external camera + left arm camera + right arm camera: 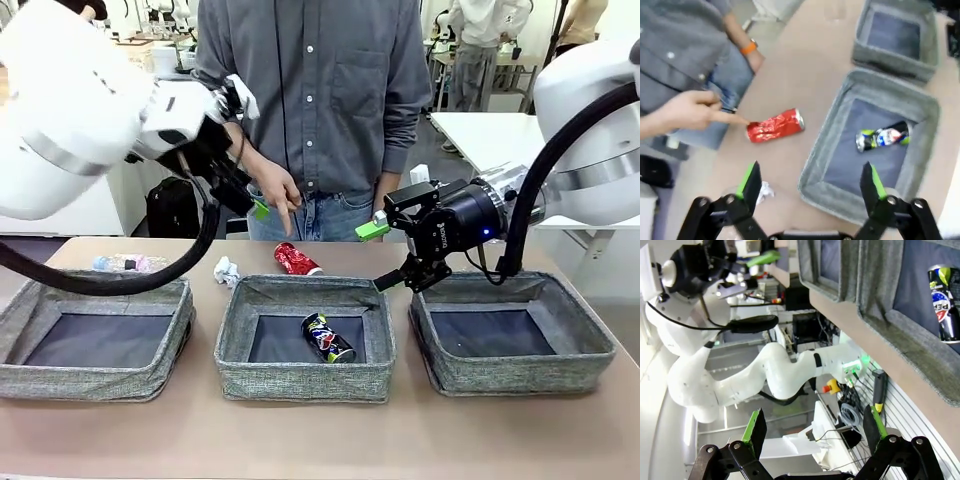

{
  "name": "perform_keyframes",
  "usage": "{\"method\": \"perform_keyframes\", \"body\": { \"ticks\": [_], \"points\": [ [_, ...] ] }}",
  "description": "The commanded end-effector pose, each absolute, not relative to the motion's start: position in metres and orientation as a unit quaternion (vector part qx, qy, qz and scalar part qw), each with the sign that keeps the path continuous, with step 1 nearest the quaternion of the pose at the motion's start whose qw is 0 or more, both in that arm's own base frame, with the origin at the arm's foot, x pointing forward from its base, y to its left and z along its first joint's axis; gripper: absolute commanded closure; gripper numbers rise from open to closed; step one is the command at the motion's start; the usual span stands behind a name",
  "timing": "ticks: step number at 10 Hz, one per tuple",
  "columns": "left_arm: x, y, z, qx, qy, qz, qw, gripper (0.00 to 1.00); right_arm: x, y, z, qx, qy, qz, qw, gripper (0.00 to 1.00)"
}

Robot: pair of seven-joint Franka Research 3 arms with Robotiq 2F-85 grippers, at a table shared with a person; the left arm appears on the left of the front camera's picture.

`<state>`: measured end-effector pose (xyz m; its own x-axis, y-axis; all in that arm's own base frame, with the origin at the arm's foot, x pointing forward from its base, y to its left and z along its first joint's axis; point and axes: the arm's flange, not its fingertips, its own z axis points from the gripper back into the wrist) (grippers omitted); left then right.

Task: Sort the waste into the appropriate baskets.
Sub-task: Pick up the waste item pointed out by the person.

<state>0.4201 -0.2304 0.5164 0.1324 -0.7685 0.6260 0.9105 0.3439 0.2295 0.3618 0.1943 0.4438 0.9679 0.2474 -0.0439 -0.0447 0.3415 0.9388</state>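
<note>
A crushed red can (pixel 297 260) (pixel 775 126) lies on the table behind the middle basket (pixel 300 382) (pixel 826 125), and a person's finger (pixel 287 215) (pixel 732 119) points at it. A crushed dark can (pixel 328 338) (pixel 883 137) (pixel 946 302) lies inside that basket. Crumpled white paper (pixel 227 270) (pixel 764 191) sits left of the red can. A clear bottle (pixel 125 263) lies behind the left basket (pixel 100 378). My left gripper (pixel 248 155) (pixel 810 175) hangs open and empty above the red can. My right gripper (pixel 380 256) (pixel 815 432), turned sideways, is open and empty over the right basket's (pixel 520 372) left rim.
The person stands at the far edge of the table, one hand (pixel 756 59) resting by the hip. The right basket (pixel 860 50) has nothing in it. Bare tabletop (pixel 320 440) runs along the near side of the baskets.
</note>
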Motion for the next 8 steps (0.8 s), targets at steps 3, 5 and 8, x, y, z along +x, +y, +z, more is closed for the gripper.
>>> {"method": "perform_keyframes", "body": {
  "ticks": [3, 5, 8],
  "points": [
    [0.420, -0.220, 0.525, -0.131, -0.356, -0.534, 0.755, 0.00, 0.363, 0.191, 0.446, 0.565, 0.095, 0.091, 0.815, 0.00],
    [0.415, -0.235, 0.506, 0.024, -0.382, -0.619, 0.686, 0.00, 0.363, 0.191, 0.446, 0.565, 0.095, 0.091, 0.815, 0.00],
    [0.462, -0.266, 0.503, 0.096, -0.266, -0.878, 0.386, 0.00, 0.363, 0.191, 0.446, 0.565, 0.095, 0.091, 0.815, 0.00]
  ]
}}
